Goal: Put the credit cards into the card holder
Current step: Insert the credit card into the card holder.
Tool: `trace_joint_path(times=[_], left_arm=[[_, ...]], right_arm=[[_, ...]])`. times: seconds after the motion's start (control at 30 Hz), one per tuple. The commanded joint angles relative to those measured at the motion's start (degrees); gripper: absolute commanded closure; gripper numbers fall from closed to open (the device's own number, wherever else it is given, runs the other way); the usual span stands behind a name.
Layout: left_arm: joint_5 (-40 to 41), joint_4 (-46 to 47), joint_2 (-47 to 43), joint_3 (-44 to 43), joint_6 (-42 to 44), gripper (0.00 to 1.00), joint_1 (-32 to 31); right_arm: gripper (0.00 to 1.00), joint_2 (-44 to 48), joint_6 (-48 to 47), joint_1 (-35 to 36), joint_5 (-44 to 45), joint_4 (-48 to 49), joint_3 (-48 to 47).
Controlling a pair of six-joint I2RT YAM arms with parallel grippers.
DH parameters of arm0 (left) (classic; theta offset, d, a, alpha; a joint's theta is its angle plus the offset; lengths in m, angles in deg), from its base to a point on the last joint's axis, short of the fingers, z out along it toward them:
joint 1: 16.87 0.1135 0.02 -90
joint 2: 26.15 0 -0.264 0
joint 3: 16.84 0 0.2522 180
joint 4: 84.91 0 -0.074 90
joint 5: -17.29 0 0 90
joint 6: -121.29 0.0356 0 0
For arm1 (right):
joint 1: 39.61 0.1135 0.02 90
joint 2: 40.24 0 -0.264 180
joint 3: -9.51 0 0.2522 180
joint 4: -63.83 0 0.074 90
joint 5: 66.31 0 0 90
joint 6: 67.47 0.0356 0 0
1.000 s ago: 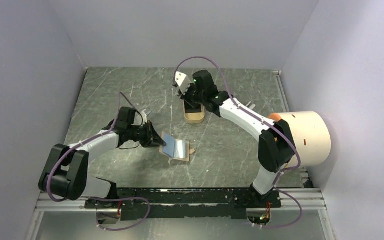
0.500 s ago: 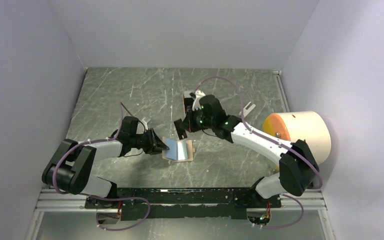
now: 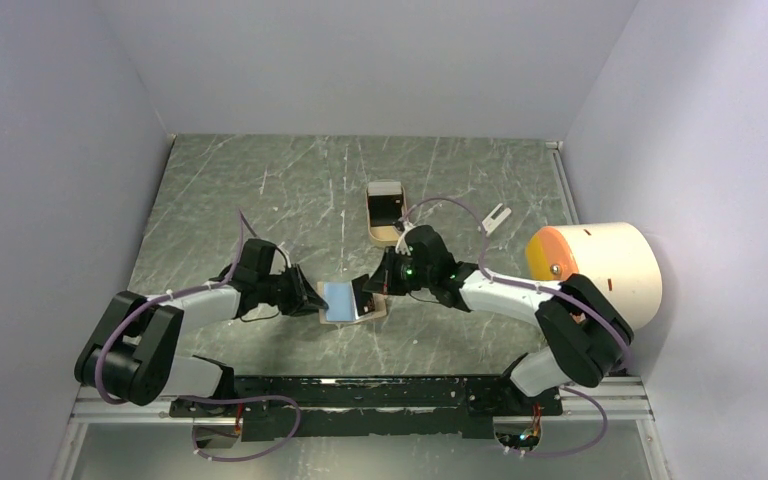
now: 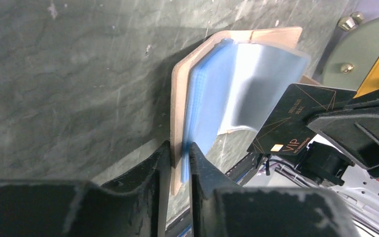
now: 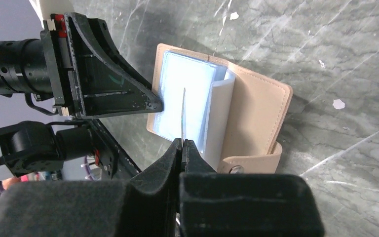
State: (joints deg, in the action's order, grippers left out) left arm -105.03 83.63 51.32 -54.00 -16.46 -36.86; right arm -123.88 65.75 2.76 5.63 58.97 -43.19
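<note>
On the table (image 3: 260, 190), a white drum (image 3: 610, 275) lies at 3 o'clock, and a tan tray (image 3: 384, 212) sits at 12 o'clock of the open holder (image 3: 350, 300), which lies near the middle with its silver-blue sleeves up. The left gripper (image 4: 180, 150) is at the holder's 9 o'clock edge, its fingers slightly apart astride the cover and sleeves; I cannot tell whether they pinch. The right gripper (image 5: 182, 143), at the holder's 3 o'clock, is pressed together on a black card (image 4: 288, 126), held on edge over the sleeves.
</note>
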Motion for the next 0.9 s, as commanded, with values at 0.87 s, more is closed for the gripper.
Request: trace_joint_path(times=[0.87], left_arm=[[-2.0,2.3,3.8,3.3,4.8,0.84,-2.0]], right_arm=[[1.0,-7.2,9.0,0.1,3.7,27.7,10.5]])
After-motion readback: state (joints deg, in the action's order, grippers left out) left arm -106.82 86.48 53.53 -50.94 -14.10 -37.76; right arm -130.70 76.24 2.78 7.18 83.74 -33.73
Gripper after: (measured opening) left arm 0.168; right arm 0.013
